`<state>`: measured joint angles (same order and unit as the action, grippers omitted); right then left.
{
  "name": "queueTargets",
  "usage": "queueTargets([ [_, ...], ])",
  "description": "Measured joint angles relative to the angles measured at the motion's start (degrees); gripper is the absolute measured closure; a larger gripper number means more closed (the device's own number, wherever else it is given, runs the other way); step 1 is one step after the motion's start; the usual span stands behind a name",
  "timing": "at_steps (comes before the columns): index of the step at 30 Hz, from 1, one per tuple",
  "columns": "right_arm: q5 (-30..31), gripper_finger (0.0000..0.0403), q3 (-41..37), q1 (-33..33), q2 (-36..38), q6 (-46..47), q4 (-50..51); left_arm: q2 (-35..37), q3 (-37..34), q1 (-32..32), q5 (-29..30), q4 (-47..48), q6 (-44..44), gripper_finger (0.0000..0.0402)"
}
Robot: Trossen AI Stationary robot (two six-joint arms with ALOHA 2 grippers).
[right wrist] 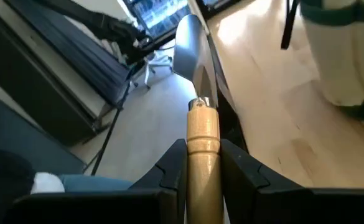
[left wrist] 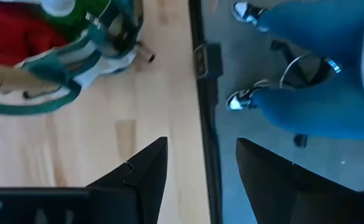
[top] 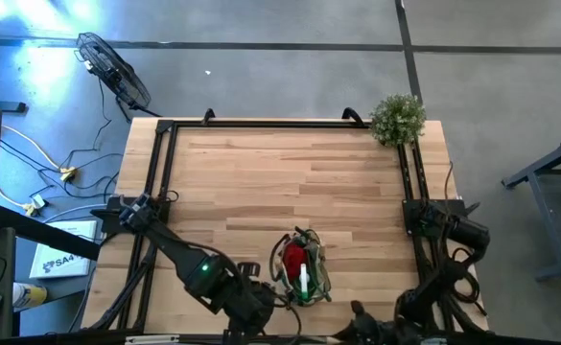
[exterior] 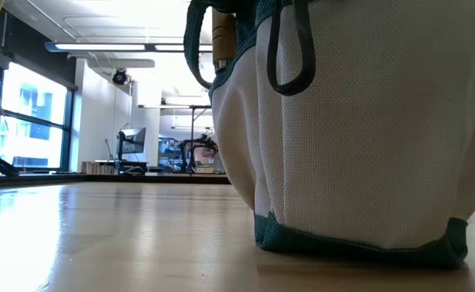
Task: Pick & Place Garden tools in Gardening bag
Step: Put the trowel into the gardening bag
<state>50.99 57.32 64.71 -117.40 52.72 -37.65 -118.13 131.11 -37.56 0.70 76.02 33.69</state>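
The gardening bag point(top: 301, 268) stands on its base near the table's near edge, and fills the right half of the low view point(exterior: 367, 130). A red cone-shaped piece point(top: 293, 259) and a green-and-white spray bottle point(top: 305, 281) stick out of its top. A pale wooden handle point(exterior: 223, 32) stands in a side pocket. My left gripper point(left wrist: 200, 146) is open and empty, just left of the bag point(left wrist: 63, 56), over the table's near edge. My right gripper point(right wrist: 203, 144) is right of the bag point(right wrist: 350, 50), at the near edge point(top: 357, 314), shut on a metal trowel point(right wrist: 191, 43). My right gripper pinches the trowel's pale wooden handle point(right wrist: 202, 134) between its two fingers, near the blade end. The handle lies along the fingers and runs back between them. The metal blade point(right wrist: 191, 43) juts forward past the fingertips, clear of the table.
A bushy green plant point(top: 397, 117) stands at the table's far right corner. A black frame rail point(left wrist: 200, 93) runs along the near edge. A person's legs in blue jeans point(left wrist: 312, 106) stand just beyond that edge. Bare wood point(top: 290, 182) lies between the bag and the far edge.
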Motion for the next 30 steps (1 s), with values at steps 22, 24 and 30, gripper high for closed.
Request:
queueTargets([
  [22,4.43,0.0346,0.00,-7.22,1.96,19.16,22.42,0.00,-0.04,-0.37,0.25,-0.83,-1.37,0.0217],
  [24,4.63,0.0346,0.00,-7.70,2.24,19.27,23.77,0.00,-0.07,-0.37,0.32,-1.00,-1.41,0.0217],
  [30,5.26,0.0346,0.00,-9.28,2.25,19.48,25.85,0.00,-0.07,-0.37,0.36,-1.04,-1.39,0.0217],
])
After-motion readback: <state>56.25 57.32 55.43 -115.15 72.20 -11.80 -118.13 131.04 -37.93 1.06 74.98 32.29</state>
